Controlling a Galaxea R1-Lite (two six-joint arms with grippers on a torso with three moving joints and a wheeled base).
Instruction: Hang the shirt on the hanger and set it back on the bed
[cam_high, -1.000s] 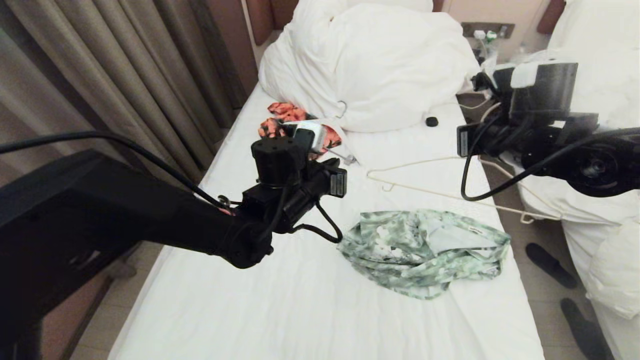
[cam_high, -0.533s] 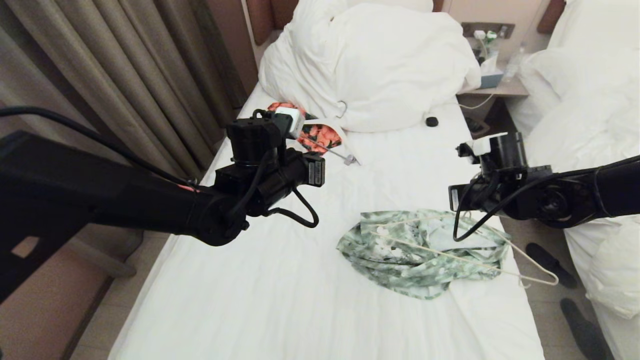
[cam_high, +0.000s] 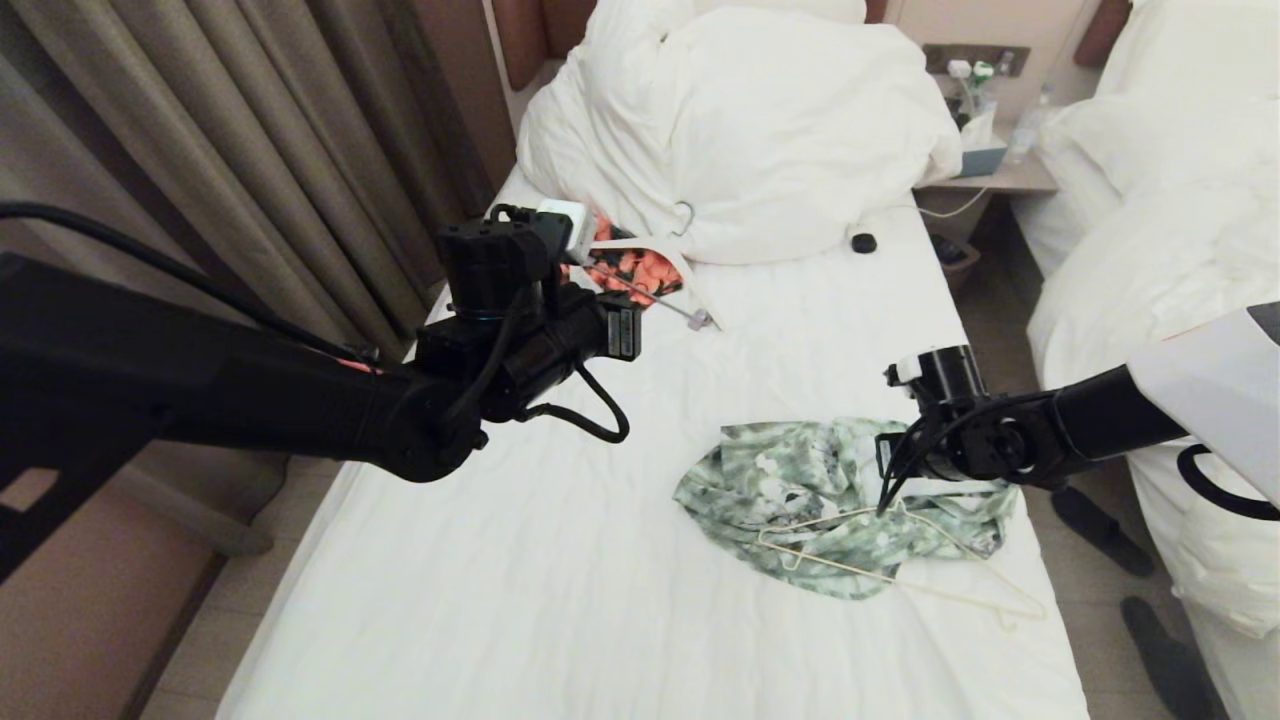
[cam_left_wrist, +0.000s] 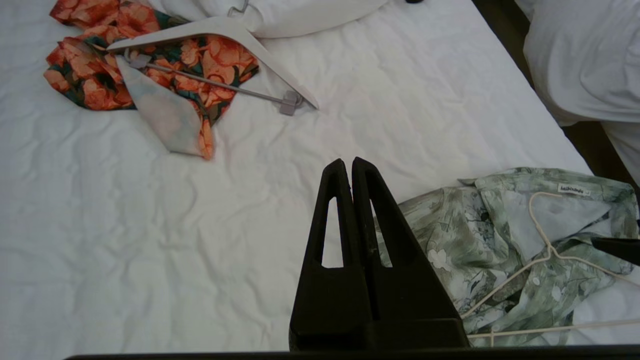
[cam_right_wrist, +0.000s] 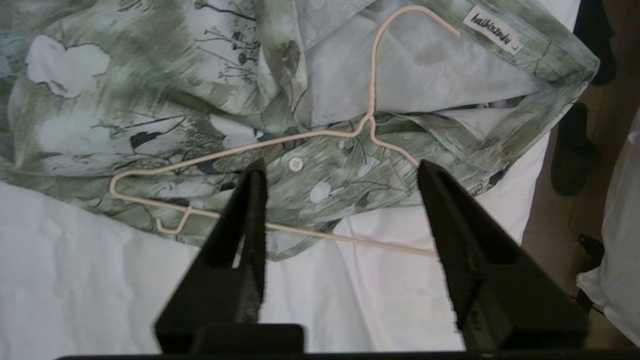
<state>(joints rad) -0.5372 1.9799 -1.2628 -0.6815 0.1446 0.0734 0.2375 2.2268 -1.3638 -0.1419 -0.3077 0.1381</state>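
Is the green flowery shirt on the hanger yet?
Not yet. The shirt lies crumpled on the bed, and the hanger just rests on top of it.

Orange floral garment (cam_left_wrist: 150, 75) far left, thick white hanger (cam_left_wrist: 220, 37) lying on it. Small black object (cam_high: 864, 242) just near the pillows' edge. Curtains (cam_high: 220, 150) along left. Nightstand (cam_high: 1000, 178) far right. Dark slippers (cam_high: 1100, 530) on floor, right.
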